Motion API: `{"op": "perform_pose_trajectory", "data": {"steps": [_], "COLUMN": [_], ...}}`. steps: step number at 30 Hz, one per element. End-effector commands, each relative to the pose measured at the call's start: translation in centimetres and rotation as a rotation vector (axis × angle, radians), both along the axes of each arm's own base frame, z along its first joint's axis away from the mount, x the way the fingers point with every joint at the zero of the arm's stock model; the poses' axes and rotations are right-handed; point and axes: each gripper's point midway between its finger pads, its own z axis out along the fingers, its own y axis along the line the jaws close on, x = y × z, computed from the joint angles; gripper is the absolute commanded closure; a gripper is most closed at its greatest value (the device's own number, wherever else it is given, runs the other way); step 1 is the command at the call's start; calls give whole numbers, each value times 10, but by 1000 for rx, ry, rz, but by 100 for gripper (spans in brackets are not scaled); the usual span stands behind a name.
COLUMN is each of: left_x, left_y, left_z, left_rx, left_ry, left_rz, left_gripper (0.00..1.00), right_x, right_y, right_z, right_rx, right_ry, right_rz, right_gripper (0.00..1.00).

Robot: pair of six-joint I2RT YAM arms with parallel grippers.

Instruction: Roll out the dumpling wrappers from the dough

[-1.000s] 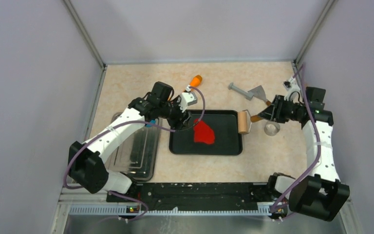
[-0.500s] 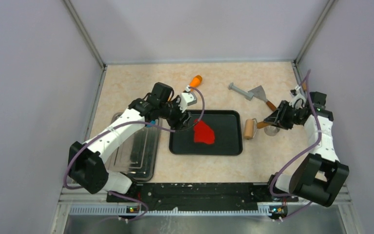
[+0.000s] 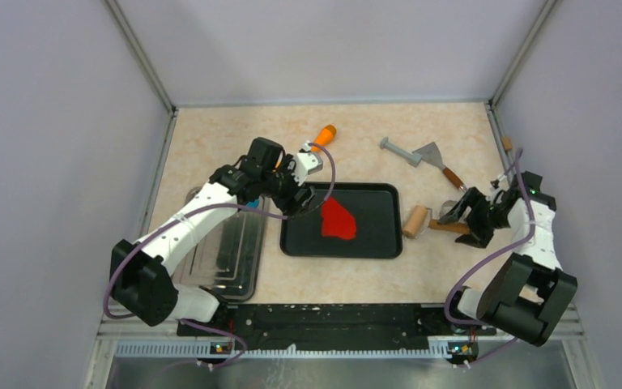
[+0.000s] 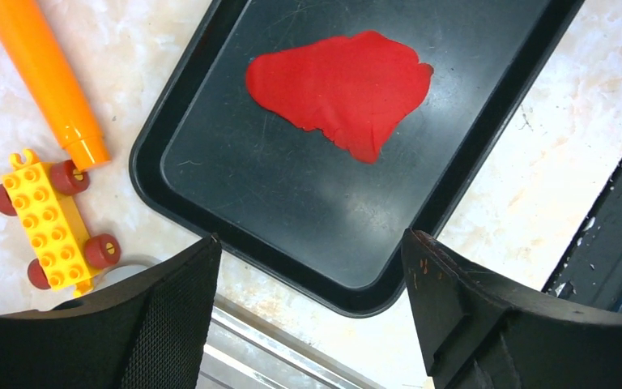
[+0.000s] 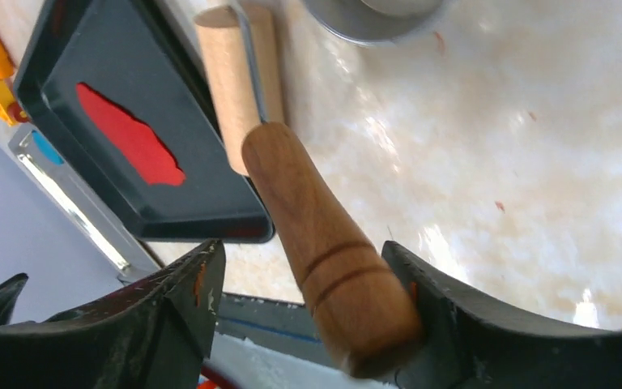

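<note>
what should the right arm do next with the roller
Probably lift the right gripper clear of the handle of the roller. Its jaws stand open around the handle, the roller lies on the table beside the tray, and the dough in the tray looks flat, so rolling seems done.

Bright red dough (image 4: pixel 340 85), black tray (image 4: pixel 291 227), orange tool (image 4: pixel 44 73), yellow toy car (image 4: pixel 48 215), beige marbled table (image 3: pixel 235 134)

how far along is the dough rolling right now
Done: the dough lies as a flat, irregular sheet in the black tray. In hand: nothing gripped; the wooden roller rests on the table beside the tray, its handle between the fingers of the open right tool. The left tool hovers open. Left: no round wrappers show yet.
</note>
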Motion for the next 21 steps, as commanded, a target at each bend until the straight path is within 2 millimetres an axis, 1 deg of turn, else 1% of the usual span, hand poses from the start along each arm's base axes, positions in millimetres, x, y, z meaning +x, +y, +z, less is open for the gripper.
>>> {"op": "perform_pose_trajectory", "data": {"steps": [1, 3, 5, 10, 12, 14, 16, 19, 20, 21], "left_x": [13, 13, 13, 15, 14, 14, 14, 16, 19, 25], "left_y": [1, 1, 2, 0, 0, 2, 4, 6, 8, 11], "left_z": [17, 18, 16, 15, 16, 16, 16, 15, 16, 17], "left_rx": [-11, -6, -2, -10, -6, -1, -4, -10, -9, -9], "left_ry": [-70, -79, -84, -82, -84, -90, -96, -96, -102, -113], "left_rz": [21, 14, 7, 3, -4, -6, -2, 20, 48, 88], "left_gripper": [16, 15, 15, 15, 15, 15, 14, 14, 12, 9], "right_x": [-11, -15, -12, 14, 25, 33, 44, 61, 66, 70], "right_y": [-19, -31, -47, -73, -84, -86, -84, -81, -81, -84], "right_z": [33, 44, 52, 52, 60, 69, 71, 61, 57, 50], "right_rx": [-29, -89, -166, -236, -275, -279, -262, -221, -216, -221], "right_ry": [87, 107, 100, 40, 12, -28, -88, -166, -189, -199], "right_rz": [-60, -26, -16, -59, -60, -20, 59, 236, 291, 327], "right_gripper": [24, 23, 23, 23, 21, 21, 21, 23, 21, 23]}}
